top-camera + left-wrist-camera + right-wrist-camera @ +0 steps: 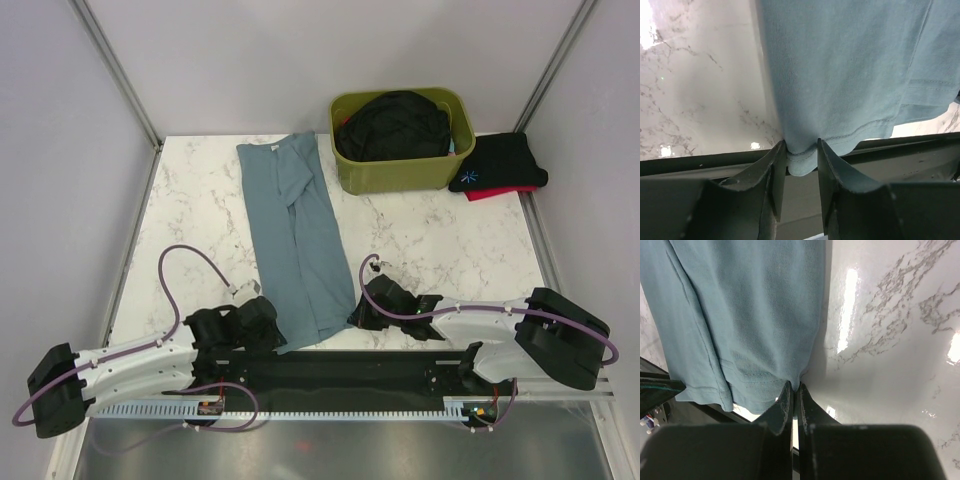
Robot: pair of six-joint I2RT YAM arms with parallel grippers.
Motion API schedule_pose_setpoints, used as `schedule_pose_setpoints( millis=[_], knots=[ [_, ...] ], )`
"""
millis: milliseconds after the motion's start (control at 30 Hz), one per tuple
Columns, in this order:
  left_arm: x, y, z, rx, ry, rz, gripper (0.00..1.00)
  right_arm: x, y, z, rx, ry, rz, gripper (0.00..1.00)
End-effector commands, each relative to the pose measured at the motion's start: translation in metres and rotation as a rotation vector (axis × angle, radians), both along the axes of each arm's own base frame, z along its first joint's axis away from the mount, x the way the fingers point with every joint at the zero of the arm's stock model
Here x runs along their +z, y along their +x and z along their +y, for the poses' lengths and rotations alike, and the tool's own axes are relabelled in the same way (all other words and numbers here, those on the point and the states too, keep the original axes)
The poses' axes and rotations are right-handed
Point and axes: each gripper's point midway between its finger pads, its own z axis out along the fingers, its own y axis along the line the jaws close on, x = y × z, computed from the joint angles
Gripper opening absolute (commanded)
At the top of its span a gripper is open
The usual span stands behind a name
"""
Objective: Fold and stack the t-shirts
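A large teal-blue t-shirt point(295, 240) lies folded lengthwise into a long strip on the marble table point(440, 240), with its hem at the near edge. My left gripper point(268, 322) is closing on the hem's left corner. In the left wrist view point(802, 150) the teal cloth point(850, 75) is bunched between the fingers. My right gripper point(360, 312) is shut on the hem's right corner; its jaws point(795, 387) are nearly together on the teal cloth point(740, 315). Black t-shirts point(395, 125) fill the bin. A folded black t-shirt with blue print point(500, 160) lies on a red one point(488, 194) at the far right.
The olive-green bin point(400, 176) stands at the back, right of the teal shirt's collar. A black rail point(340, 375) runs along the table's near edge under both grippers. Grey walls and metal posts close in the left, back and right sides.
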Motion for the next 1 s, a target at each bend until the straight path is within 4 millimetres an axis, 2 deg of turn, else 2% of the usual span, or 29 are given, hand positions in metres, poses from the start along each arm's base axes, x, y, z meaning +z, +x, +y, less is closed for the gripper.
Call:
schedule_pose_setpoints(
  millis=[0,100,200,233,300,333,467,533,567,600,633,667,767,800,833,900,967],
  knots=[
    [0.003,-0.002,-0.009,0.027,-0.058,0.016,0.38,-0.041,-0.021,-0.043,0.005,-0.196,0.083,0.0],
    [0.002,-0.004,-0.009,0.02,-0.054,0.021,0.36,-0.042,-0.021,-0.044,0.003,-0.199,0.084,0.0],
    [-0.002,-0.005,-0.006,0.029,-0.041,0.021,0.26,-0.042,-0.021,-0.044,0.003,-0.2,0.085,0.0],
    [-0.002,-0.004,-0.006,0.031,-0.041,0.02,0.14,-0.043,-0.022,-0.045,0.005,-0.2,0.088,0.0],
    [-0.001,-0.002,-0.005,0.036,-0.037,0.007,0.03,-0.042,-0.023,-0.044,0.008,-0.196,0.09,0.0],
    [0.0,-0.001,-0.005,0.034,-0.036,0.001,0.02,-0.043,-0.023,-0.045,0.007,-0.197,0.092,0.0],
    [0.008,0.003,-0.004,0.028,-0.026,-0.023,0.02,-0.045,-0.031,-0.047,0.021,-0.198,0.105,0.0],
    [0.011,0.003,0.005,0.04,0.013,-0.028,0.02,-0.044,-0.047,-0.044,0.066,-0.213,0.102,0.0],
    [0.014,0.004,0.009,0.047,0.027,-0.034,0.02,-0.045,-0.046,-0.046,0.047,-0.226,0.106,0.0],
    [0.013,0.003,0.017,0.055,0.056,-0.037,0.02,-0.039,-0.054,-0.04,0.08,-0.222,0.088,0.0],
    [0.019,0.004,0.016,0.055,0.04,-0.051,0.02,-0.036,-0.053,-0.04,0.07,-0.233,0.068,0.0],
    [0.022,0.005,0.017,0.056,0.036,-0.058,0.02,-0.036,-0.062,-0.043,0.079,-0.254,0.077,0.0],
    [0.032,0.003,0.018,0.048,0.016,-0.067,0.02,-0.018,-0.069,-0.038,0.093,-0.25,0.041,0.0],
    [0.036,0.003,0.018,0.049,0.012,-0.069,0.02,-0.005,-0.068,-0.03,0.092,-0.219,0.025,0.0],
    [0.037,0.002,0.022,0.049,0.025,-0.066,0.02,-0.001,-0.07,-0.033,0.094,-0.234,0.021,0.0],
    [0.049,0.005,0.022,0.054,0.01,-0.091,0.02,0.019,-0.066,-0.024,0.097,-0.209,-0.019,0.0],
    [0.061,0.008,0.023,0.056,0.005,-0.114,0.02,0.029,-0.058,-0.024,0.082,-0.218,-0.055,0.0]
  ],
)
